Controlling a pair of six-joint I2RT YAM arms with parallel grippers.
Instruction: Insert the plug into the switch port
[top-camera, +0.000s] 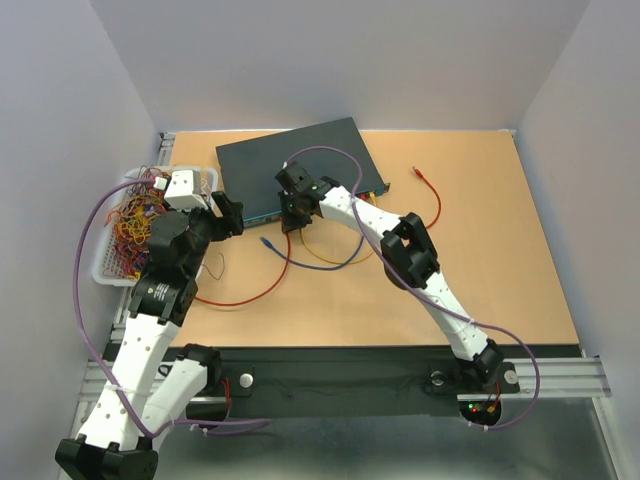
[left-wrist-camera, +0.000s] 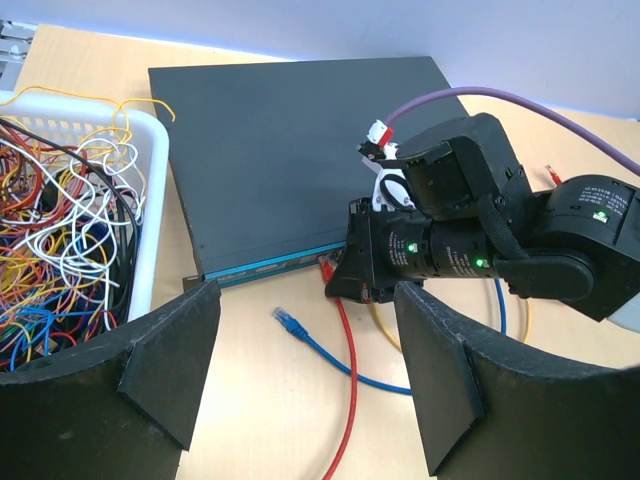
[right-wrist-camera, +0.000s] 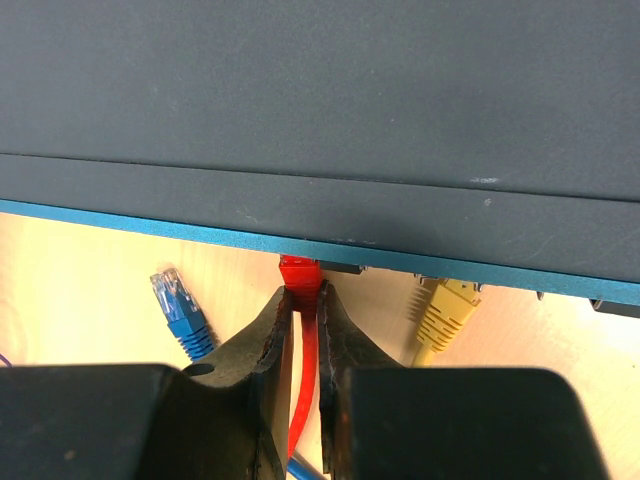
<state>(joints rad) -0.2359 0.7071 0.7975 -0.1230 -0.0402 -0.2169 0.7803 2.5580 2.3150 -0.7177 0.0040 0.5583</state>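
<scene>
The switch (top-camera: 292, 168) is a flat dark blue-grey box lying at the back of the table, its port face with a blue strip (right-wrist-camera: 200, 232) turned toward the arms. My right gripper (right-wrist-camera: 303, 296) is shut on the red plug (right-wrist-camera: 300, 272), whose tip meets the port face under the switch's edge; whether it sits inside a port is hidden. Its red cable (left-wrist-camera: 349, 390) trails toward me. The same gripper (top-camera: 294, 215) shows at the switch's front edge in the top view. My left gripper (left-wrist-camera: 305, 370) stands open above the table, nothing between its fingers.
A yellow plug (right-wrist-camera: 446, 308) sits at a port to the right of the red one. A loose blue plug (left-wrist-camera: 287, 322) lies on the table near the switch. A white wire basket (left-wrist-camera: 140, 130) full of tangled cables stands at the left. Another red plug end (top-camera: 418, 173) lies beside the switch.
</scene>
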